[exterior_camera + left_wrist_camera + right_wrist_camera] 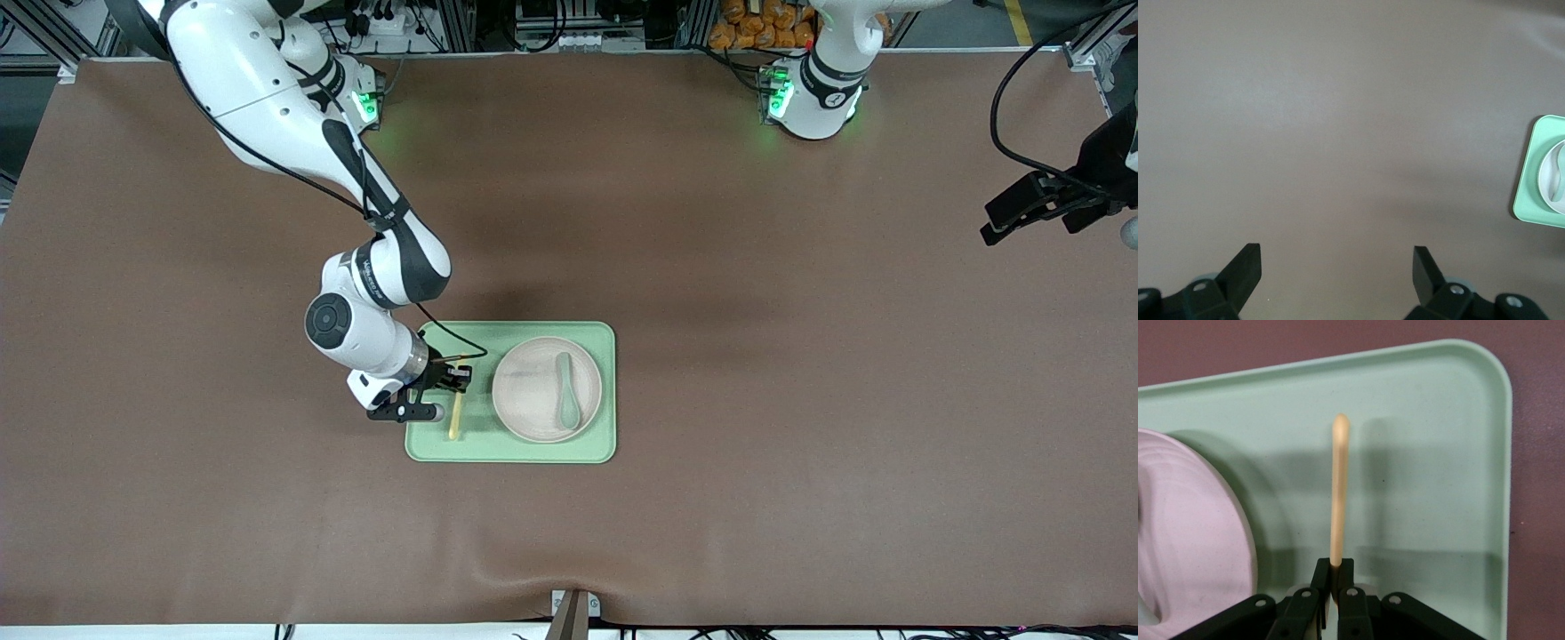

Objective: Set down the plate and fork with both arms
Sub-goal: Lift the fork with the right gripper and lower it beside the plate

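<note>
The right gripper (1332,583) is pinching the fork (455,416) low over the green tray (511,449) beside the plate (533,391) — lower it level before releasing — while the left gripper (1337,270) is waiting, spread wide.

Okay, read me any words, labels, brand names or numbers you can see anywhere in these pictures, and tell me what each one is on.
Band on the right arm's wrist joint: small print, too blurred to read.
Left arm's base: a small round mark, too small to read.
The tray, plate, spoon and fork: no text.
The right tool and left tool: no text.
</note>
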### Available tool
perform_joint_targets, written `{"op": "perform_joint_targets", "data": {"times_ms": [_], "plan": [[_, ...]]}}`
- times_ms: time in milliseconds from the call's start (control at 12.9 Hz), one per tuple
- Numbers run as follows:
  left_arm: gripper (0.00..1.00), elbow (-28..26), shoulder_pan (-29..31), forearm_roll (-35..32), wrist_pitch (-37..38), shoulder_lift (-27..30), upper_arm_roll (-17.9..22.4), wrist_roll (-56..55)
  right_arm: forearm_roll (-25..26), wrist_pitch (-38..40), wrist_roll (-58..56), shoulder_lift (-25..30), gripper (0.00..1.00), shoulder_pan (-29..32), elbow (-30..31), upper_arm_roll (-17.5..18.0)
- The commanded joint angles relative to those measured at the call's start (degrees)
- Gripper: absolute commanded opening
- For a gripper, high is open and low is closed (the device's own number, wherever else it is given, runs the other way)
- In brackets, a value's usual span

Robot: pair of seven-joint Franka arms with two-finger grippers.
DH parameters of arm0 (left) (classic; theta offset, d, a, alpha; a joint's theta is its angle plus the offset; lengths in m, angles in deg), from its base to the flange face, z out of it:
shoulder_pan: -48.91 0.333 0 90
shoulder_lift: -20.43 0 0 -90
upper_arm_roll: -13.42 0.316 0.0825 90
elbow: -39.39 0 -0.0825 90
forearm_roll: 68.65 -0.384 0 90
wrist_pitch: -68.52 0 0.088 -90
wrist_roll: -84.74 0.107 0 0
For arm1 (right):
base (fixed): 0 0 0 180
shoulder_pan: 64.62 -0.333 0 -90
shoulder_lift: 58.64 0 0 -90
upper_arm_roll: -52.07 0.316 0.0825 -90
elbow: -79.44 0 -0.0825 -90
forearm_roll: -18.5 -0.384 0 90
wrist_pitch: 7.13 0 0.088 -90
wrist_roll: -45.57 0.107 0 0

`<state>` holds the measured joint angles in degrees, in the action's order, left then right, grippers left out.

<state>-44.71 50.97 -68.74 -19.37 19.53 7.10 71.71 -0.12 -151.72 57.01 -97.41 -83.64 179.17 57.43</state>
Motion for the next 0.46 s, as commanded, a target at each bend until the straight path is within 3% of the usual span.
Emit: {"op": "perform_joint_targets", "data": {"times_ms": [0,232,310,387], "plan": [[1.00,-0.5,0.0,0.7,0.6,1.1,0.4,1.3,-3.3,-1.5,-2.4,1.9,0.00,1.3,2.6,1.4],[1.00,-0.8,0.0,0.7,0.7,0.9,0.4,1.2,-3.6,-1.6,-2.5,1.9,0.00,0.5,2.6,1.5],[1.00,-0.7,0.0,0.7,0.6,0.9,0.4,1.2,-3.6,-1.6,-2.6,1.9,0.08,0.5,2.6,1.4],[1.00,-0.7,0.0,0.7,0.7,1.0,0.4,1.2,-3.6,-1.6,-2.6,1.9,0.24,0.4,2.5,1.4]]}}
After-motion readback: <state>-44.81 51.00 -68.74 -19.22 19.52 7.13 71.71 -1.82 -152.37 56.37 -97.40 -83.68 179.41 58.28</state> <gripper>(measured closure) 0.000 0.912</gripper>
